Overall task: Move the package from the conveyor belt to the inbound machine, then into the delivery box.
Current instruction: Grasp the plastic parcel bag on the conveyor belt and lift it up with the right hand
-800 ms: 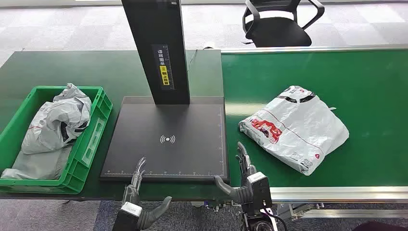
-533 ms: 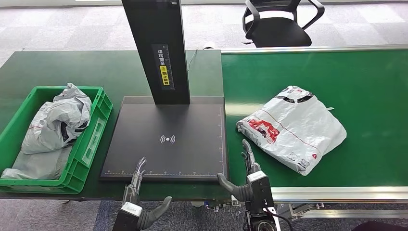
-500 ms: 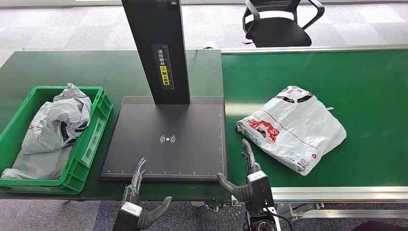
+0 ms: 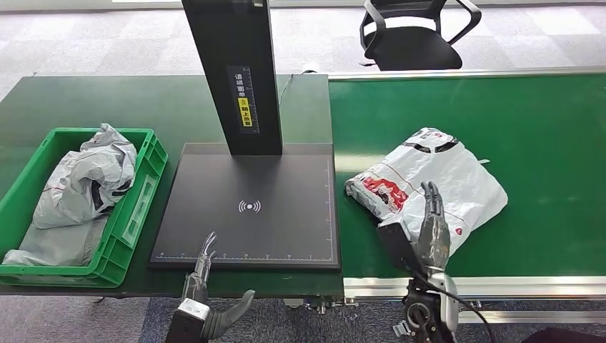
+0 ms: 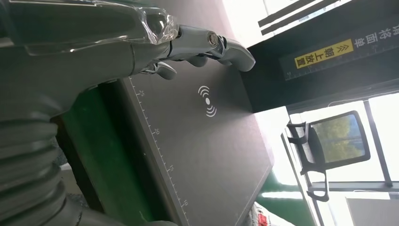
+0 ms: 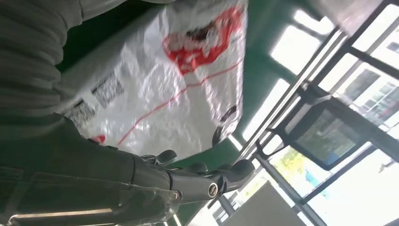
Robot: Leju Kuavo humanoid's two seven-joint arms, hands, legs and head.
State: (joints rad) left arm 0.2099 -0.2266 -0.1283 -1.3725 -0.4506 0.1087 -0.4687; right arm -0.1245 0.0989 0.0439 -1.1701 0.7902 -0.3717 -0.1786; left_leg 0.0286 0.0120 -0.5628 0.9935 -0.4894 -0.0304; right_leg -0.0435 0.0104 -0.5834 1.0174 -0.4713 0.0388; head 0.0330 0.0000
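Note:
A white plastic package [image 4: 429, 180] with red and black print lies on the green conveyor belt [image 4: 543, 128], just right of the black inbound machine's plate [image 4: 250, 207]. My right hand [image 4: 431, 227] is low at the package's near edge, fingers apart and holding nothing. In the right wrist view the package [image 6: 179, 80] lies close beside the stretched fingers [image 6: 207, 176]. My left hand [image 4: 201, 286] stays low at the plate's front edge, open and empty. The left wrist view has its fingers [image 5: 207, 44] over the plate [image 5: 207, 141].
A green delivery box [image 4: 139, 207] at the left holds grey bags [image 4: 86, 179]. The machine's black column [image 4: 236, 71] rises behind the plate. A black office chair [image 4: 411, 32] stands beyond the belt. A metal rail [image 4: 500, 282] edges the belt's near side.
My right hand has moved from the plate's front right corner rightward and forward, to the package's near edge. The package has drifted slightly left on the belt. The left hand has stayed put.

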